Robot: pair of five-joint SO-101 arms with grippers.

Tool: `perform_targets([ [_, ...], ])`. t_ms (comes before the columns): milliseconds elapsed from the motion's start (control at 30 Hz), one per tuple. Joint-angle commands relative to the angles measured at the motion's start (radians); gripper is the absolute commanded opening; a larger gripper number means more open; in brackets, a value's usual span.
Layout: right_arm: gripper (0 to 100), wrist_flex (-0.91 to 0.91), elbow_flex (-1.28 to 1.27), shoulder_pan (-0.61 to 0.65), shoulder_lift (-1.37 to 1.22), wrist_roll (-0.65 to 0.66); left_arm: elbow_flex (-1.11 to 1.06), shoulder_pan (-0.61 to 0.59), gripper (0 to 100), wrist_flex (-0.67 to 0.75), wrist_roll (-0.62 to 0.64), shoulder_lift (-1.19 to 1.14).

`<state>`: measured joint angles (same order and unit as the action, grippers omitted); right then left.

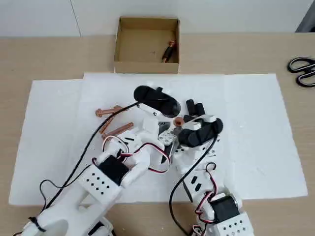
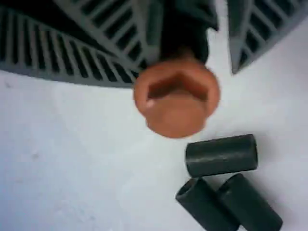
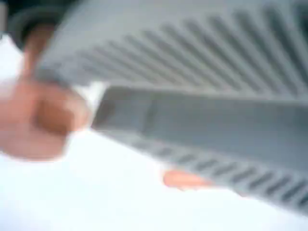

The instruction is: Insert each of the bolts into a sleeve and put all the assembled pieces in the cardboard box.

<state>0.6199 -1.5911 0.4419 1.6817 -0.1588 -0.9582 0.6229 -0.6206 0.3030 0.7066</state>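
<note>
The two arms meet over the middle of the white foam sheet (image 1: 256, 137). My left gripper (image 2: 185, 38) (image 1: 170, 119) is shut on a dark sleeve (image 2: 185, 33) that has a copper bolt in it; the bolt head (image 2: 176, 97) (image 1: 178, 120) faces the left wrist camera. My right gripper (image 1: 186, 128) is right beside it, and the same bolt head (image 3: 43, 120) shows blurred in the right wrist view. Three loose black sleeves (image 2: 221, 155) (image 1: 195, 107) lie just beyond. Loose copper bolts (image 1: 107, 112) lie to the left.
The open cardboard box (image 1: 123, 46) stands at the back edge of the sheet with one assembled piece (image 1: 169, 51) inside. Scissors (image 1: 302, 70) lie at the table's far right. Cables trail from both arms toward the front edge.
</note>
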Motion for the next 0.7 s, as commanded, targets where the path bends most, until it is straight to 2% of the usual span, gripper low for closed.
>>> perform_targets([
  [0,0.3,-0.019,0.071,0.002,0.019,0.006,0.013,0.003,15,-0.005,-0.011,0.012],
  [433,0.3,-0.019,0.071,0.002,0.019,0.008,0.018,-0.003,20,-0.005,-0.009,0.068],
  [667,0.3,-0.019,0.069,0.002,0.019,0.008,0.019,-0.101,20,-0.103,-0.009,0.146],
])
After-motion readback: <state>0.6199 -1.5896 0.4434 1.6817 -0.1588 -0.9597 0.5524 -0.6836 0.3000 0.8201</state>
